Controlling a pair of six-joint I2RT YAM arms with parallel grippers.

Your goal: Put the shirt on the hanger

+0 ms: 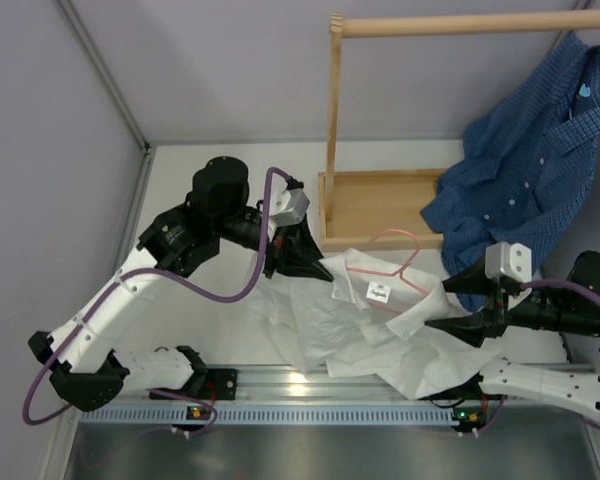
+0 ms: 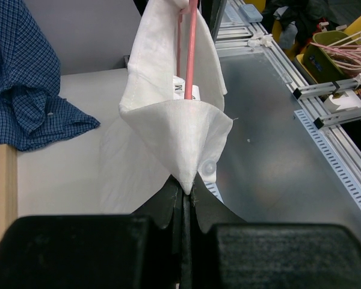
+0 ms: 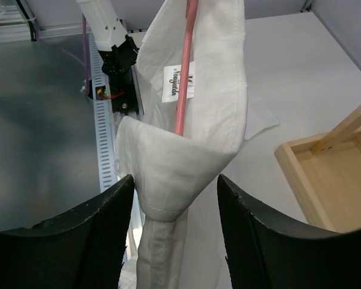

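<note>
Top external: crumpled shirt [image 1: 420,352] hides most of the hanger [image 1: 372,272].

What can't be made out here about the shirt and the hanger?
Left wrist: the hanger runs off the top edge, hook unseen.
Top view: the shirt covers most of the wire.
Label: too small from above, crossed by the wire in both wrist views.

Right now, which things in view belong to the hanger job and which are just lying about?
Job: white shirt, pink hanger inside its collar, left gripper (jaws shut on collar), right gripper (jaws open around collar).
Lying about: blue checked shirt, wooden rack, spare pink hangers.
</note>
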